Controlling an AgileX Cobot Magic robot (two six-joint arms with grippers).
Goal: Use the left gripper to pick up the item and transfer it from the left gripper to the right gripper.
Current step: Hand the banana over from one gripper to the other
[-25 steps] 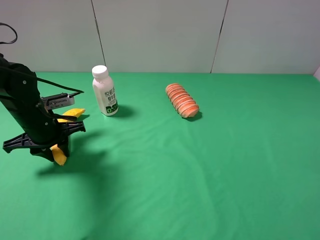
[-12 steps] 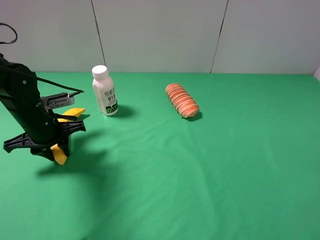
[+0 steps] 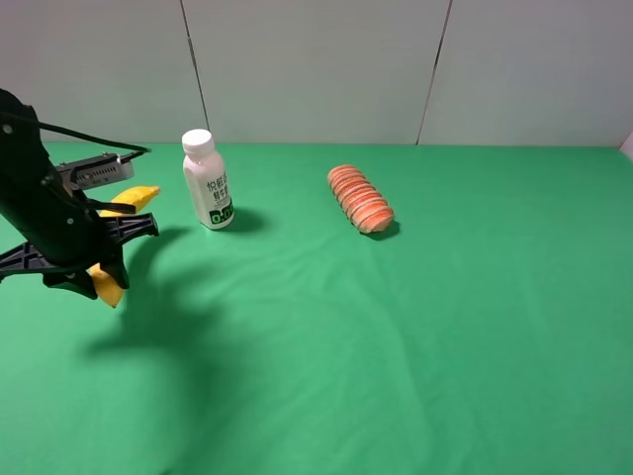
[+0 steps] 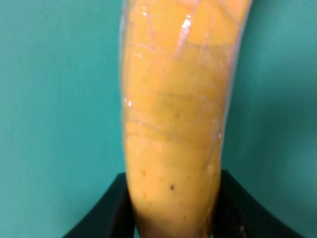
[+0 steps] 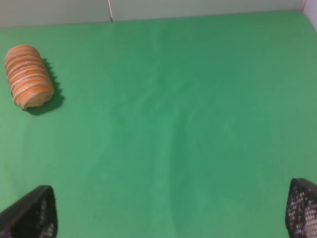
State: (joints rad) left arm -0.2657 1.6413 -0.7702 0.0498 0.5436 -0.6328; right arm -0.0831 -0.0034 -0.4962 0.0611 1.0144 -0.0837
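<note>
The yellow banana (image 3: 133, 199) is held off the green cloth by my left gripper (image 3: 99, 259), at the left of the exterior high view. Its lower tip (image 3: 107, 288) sticks out below the black claw. In the left wrist view the banana (image 4: 173, 114) fills the middle, with a black finger (image 4: 106, 213) pressed on each side. My right gripper (image 5: 166, 213) is open and empty in the right wrist view, its two mesh-padded fingertips (image 5: 29, 213) far apart over bare cloth. It is out of the exterior high view.
A white bottle (image 3: 208, 180) stands upright just right of the banana. A ridged orange-pink sliced loaf (image 3: 360, 198) lies at the back middle of the green cloth (image 3: 396, 336); it also shows in the right wrist view (image 5: 27, 83). A grey wall stands behind.
My left gripper has risen and shifted a little left with the banana in it, so its shadow on the cloth has spread. The bottle and loaf have not moved.
</note>
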